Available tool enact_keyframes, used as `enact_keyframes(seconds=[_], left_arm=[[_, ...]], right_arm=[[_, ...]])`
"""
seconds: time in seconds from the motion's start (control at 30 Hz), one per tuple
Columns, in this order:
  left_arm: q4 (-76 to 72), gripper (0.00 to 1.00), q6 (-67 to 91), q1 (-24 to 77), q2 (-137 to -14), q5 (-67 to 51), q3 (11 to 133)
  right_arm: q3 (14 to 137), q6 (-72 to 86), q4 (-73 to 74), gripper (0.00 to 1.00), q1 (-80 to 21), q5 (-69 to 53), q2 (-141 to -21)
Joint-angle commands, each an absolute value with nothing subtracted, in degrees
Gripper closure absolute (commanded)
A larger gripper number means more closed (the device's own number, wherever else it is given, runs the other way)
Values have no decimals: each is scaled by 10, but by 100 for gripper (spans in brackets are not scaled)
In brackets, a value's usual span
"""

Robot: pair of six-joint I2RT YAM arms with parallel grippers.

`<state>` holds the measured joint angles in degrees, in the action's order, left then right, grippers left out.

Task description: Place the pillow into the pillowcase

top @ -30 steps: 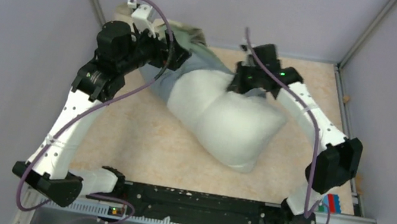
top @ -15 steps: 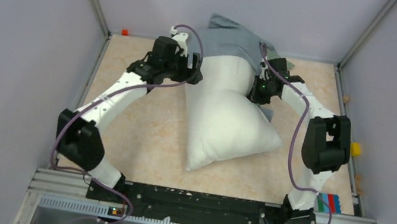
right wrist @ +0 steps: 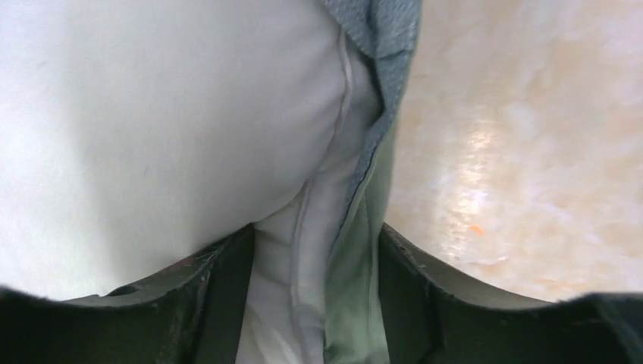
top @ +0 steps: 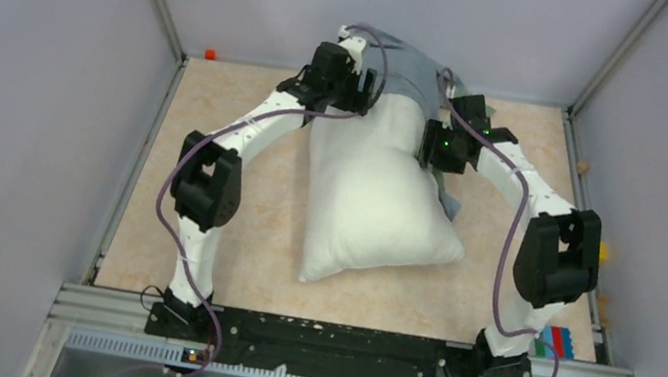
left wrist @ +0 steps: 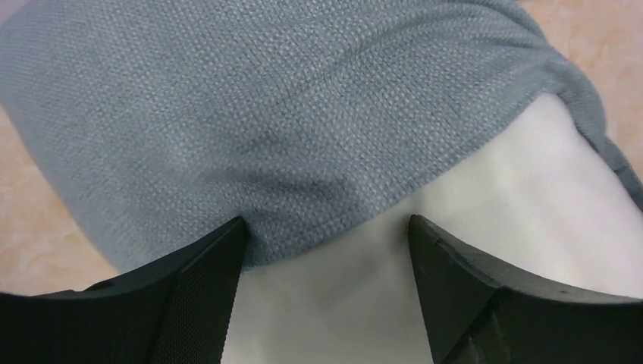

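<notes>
Beige table [top: 235,213]: pillow [top: 368,204] lies lengthwise toward frame top, its upper end capped by pillowcase [top: 410,64]. Left fingers [left wrist: 205,288] apart astride the hem, right fingers [right wrist: 220,296] apart around hem plus pillow seam.

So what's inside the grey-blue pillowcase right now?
One end of the plump white pillow sits inside the wrinkled grey-blue cloth pillowcase; most of it sticks out. How deep it reaches is covered by the cloth.
</notes>
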<state>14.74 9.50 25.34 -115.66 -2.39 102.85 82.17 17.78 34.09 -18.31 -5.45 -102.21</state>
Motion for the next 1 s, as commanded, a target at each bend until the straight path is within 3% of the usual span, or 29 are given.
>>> enact_keyframes(seconds=[0.0, 0.07, 0.13, 0.33, 0.53, 0.67, 0.8, 0.97], left_arm=[[150, 36, 88, 257, -1209, -6, 1069], [150, 77, 105, 260, -1195, 23, 1038], [138, 100, 131, 262, -1159, 37, 984], [137, 100, 193, 286, -1024, 86, 834], [179, 100, 282, 343, -923, 91, 762], [175, 100, 335, 410, -883, 95, 724], [177, 99, 359, 456, -866, 104, 722], [202, 78, 331, 460, -855, 102, 741]], right_arm=[[839, 190, 368, 37, -202, 24, -945], [842, 201, 383, 31, -204, 41, -914], [842, 214, 394, 26, -216, 48, -878], [814, 259, 394, 22, -307, 62, -779], [728, 296, 359, 22, -409, 65, -783], [688, 285, 333, 22, -397, 102, -809], [704, 253, 309, 24, -300, 90, -866], [816, 222, 294, 28, -255, 97, -954]])
